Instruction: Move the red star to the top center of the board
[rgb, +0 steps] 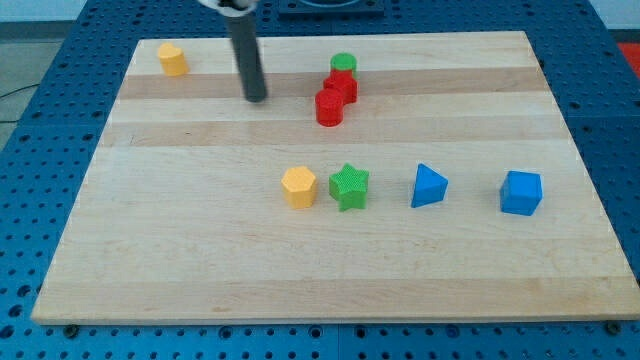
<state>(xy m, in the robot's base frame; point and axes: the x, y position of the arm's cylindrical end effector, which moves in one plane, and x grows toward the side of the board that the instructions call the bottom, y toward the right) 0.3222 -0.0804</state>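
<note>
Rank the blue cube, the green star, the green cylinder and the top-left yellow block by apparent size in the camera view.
1. blue cube
2. green star, only slightly smaller
3. yellow block
4. green cylinder, partly hidden by a red block
The last two sit farther up the board, so true sizes are unsure.

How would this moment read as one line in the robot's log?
my tip: left of red cluster, not touching | red star: near top center, beside green cylinder and red cylinder | task: nearly met

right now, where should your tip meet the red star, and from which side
I can only push: probably its bare right side, from the view's right. Red star touches green cylinder above and red cylinder lower-left; my tip is apart, left of them.
</note>
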